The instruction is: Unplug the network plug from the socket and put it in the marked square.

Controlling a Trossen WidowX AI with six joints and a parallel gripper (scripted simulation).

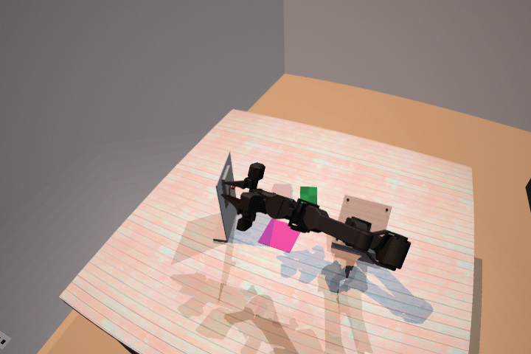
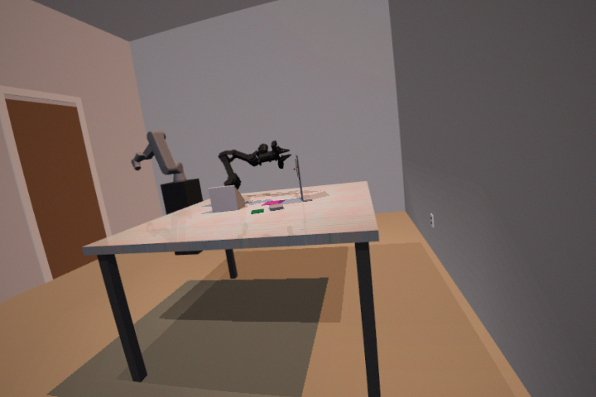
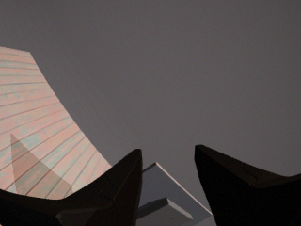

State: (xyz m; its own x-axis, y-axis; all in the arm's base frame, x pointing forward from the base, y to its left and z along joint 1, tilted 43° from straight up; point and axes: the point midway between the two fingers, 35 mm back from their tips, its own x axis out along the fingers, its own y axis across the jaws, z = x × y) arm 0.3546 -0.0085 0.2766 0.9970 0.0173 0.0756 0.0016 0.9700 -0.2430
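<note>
On the pale striped table (image 2: 336, 220), beside the upright panel (image 1: 226, 196), lies a magenta square (image 1: 283, 235); the gripper (image 1: 231, 192) stands part-open, empty.

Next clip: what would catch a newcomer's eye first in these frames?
The black arm stretches high above the striped table, its gripper partly closed at the upright grey panel, near a small red plug in the panel's face. Beneath the arm lies a bright pink square, with a green square just behind.
</note>
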